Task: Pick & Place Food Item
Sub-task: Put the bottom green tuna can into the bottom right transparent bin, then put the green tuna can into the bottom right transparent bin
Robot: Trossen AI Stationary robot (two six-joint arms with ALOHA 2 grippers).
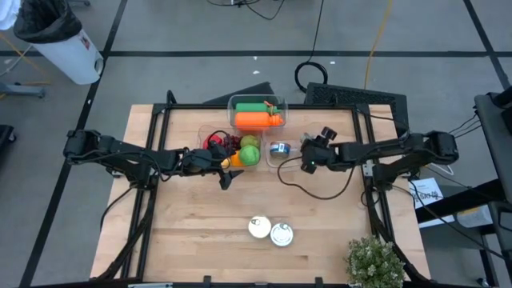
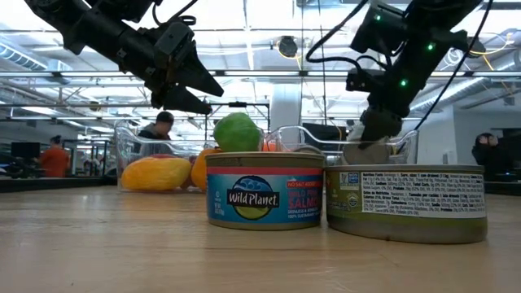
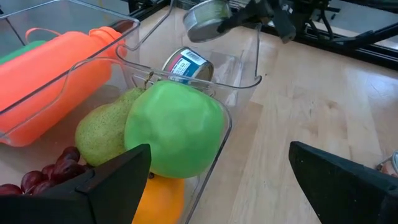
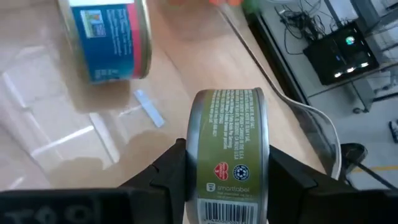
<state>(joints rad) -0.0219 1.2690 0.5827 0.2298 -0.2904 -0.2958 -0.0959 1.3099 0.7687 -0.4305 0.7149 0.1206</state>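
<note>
Wooden planks make up the tabletop [image 1: 200,224], which stands on a grey floor with a white bin [image 1: 68,50] off one corner.

An olive-green can [image 4: 229,146] is the thing in hand: the right pincer [image 4: 227,171] is clamped on its sides, holding it on edge in the air above the clear open container [image 1: 282,160] just right of the fruit tray. Inside that container a blue-labelled can [image 4: 112,40] lies on its side. In the low view the held can [image 2: 366,151] hangs beneath the right arm, above the container's rim.

Left of the clear container, touching it, sits the fruit tray [image 1: 210,138], also clear plastic, with a green apple [image 3: 174,130], a pear [image 3: 102,134], dark red grapes [image 3: 46,174] and an orange fruit [image 3: 163,199] in it. Behind the tray is a third clear box [image 1: 237,102] holding an orange bottle-shaped item [image 1: 256,120] and something green [image 1: 252,106].

The left pincer [image 1: 226,175] hovers at the tray's near edge with its fingers [image 3: 118,177] spread wide and nothing between them.

Towards the tabletop's near edge, well apart from the tray, two more cans stand upright and touching: a blue Wild Planet can [image 2: 264,191] and a green-labelled can [image 2: 407,199]. A small potted plant [image 1: 374,262] stands at the near right corner. People show far back in the room in the low view.
</note>
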